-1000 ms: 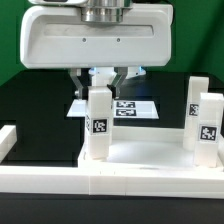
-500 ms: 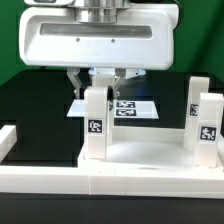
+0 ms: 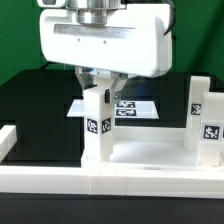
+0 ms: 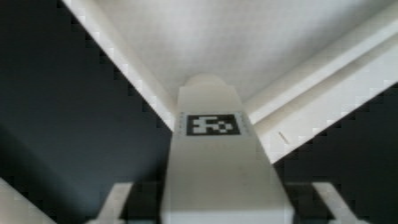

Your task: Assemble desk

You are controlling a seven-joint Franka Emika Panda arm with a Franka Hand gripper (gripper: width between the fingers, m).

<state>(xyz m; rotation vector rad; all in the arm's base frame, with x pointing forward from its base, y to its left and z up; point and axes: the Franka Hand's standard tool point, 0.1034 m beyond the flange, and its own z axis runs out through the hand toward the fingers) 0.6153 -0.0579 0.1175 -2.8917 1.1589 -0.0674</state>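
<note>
At the near corner of the white plastic rimmed tabletop [image 3: 140,152], on the exterior view's left, my claw [image 3: 101,92] is clamped on the upright white block leg [image 3: 97,125] with its square tag. I judge the leg-fitting step is in hand; next I must twist it home squarely. Two more legs [image 3: 205,125] stand opposite on the white tabletop.

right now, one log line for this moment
step: leg mounting | fingers: shut on leg | leg: upright at tabletop corner | other legs: two standing on the exterior view's right, one behind the held leg
</note>
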